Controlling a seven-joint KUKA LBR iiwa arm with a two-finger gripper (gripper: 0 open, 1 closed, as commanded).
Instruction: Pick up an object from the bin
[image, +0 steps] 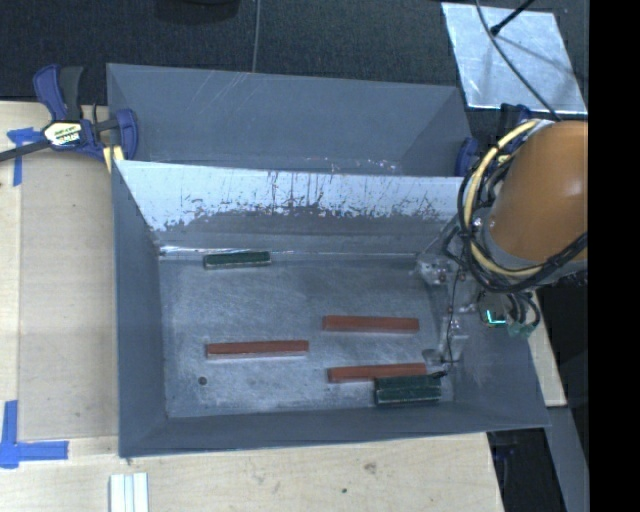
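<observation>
Camera view: claw (443, 356) just beside dark green bar (408, 392), lower right.

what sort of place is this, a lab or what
Likely a robotics lab test rig: a grey metal bin holds a few red-brown bars and dark green bars, and a robot arm with its gripper reaches in.

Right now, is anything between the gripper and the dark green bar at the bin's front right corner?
Nothing visible does. The gripper hangs by the right end of the dark green bar; a red-brown bar lies close along its far side, not over it.
</observation>
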